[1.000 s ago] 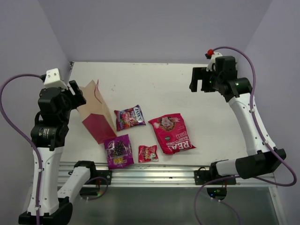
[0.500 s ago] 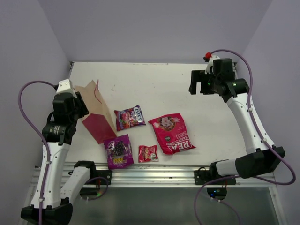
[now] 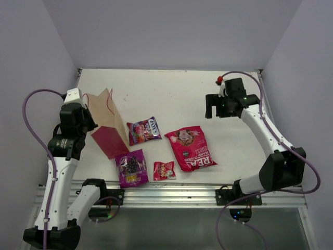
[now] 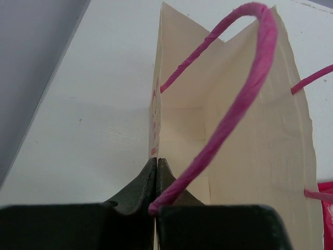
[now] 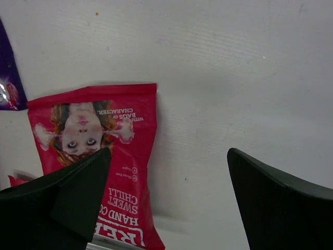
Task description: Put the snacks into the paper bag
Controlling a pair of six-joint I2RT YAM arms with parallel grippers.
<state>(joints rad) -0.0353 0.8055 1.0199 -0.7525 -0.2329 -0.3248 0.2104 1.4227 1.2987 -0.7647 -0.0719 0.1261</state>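
Note:
The paper bag (image 3: 106, 125) stands upright at the left, tan with a magenta panel, its mouth open. My left gripper (image 3: 86, 119) is shut on the bag's left wall edge (image 4: 156, 120), with the pink string handle (image 4: 234, 104) arching beside the jaws (image 4: 156, 165). Four snacks lie flat on the table: the big red "REAL" pouch (image 3: 190, 148), a purple-pink packet (image 3: 144, 129), a purple pouch with yellow text (image 3: 131, 167) and a small red packet (image 3: 164, 170). My right gripper (image 3: 216, 110) hangs open above the table, just beyond the REAL pouch (image 5: 104, 156), holding nothing (image 5: 169, 153).
A metal rail (image 3: 166, 192) runs along the near table edge, just in front of the purple pouch and the small red packet. Lilac walls close in the table on the left, back and right. A purple packet corner (image 5: 8, 78) shows at the right wrist view's left edge.
My left gripper dropped to the bag's left rim and shut on its edge. The right arm swung left and nearer, towards the REAL pouch, still open.

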